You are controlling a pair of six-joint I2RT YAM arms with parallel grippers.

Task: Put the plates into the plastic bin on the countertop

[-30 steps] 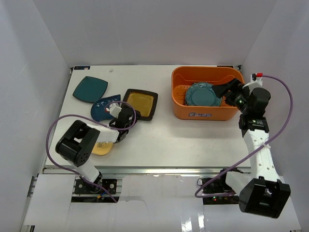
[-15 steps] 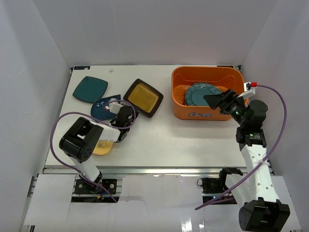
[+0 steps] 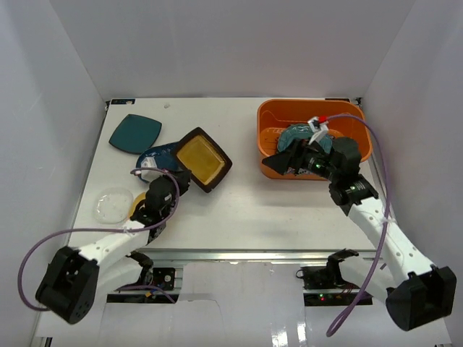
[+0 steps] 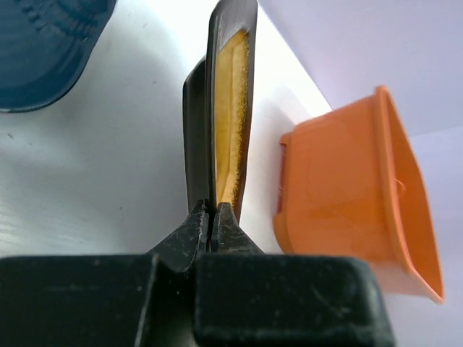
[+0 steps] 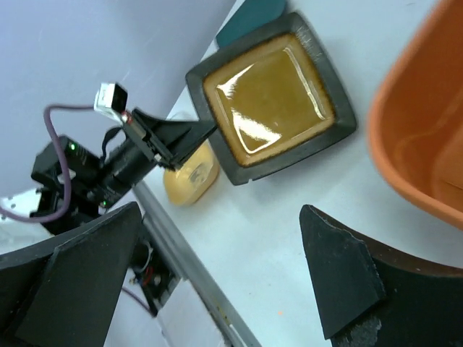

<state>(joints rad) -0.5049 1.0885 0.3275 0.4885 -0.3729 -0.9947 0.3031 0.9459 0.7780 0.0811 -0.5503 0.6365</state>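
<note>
Bin (image 3: 271, 116) at countertop's (image 3: 246, 210) far right, one plate (image 3: 291, 134) in it, other plates (image 3: 134, 132) at left, tilted plate (image 3: 202, 159) nearest bin.

Left claw (image 4: 212, 215) pinches the amber plate (image 4: 230, 116) edge-on beside the orange bin (image 4: 351, 195).

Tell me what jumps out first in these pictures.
The amber square plate, left of centre, is pinched at its rim by the left end effector. Next comes the bright orange bin at the far right, a teal plate inside, the open right end effector at its front.
</note>
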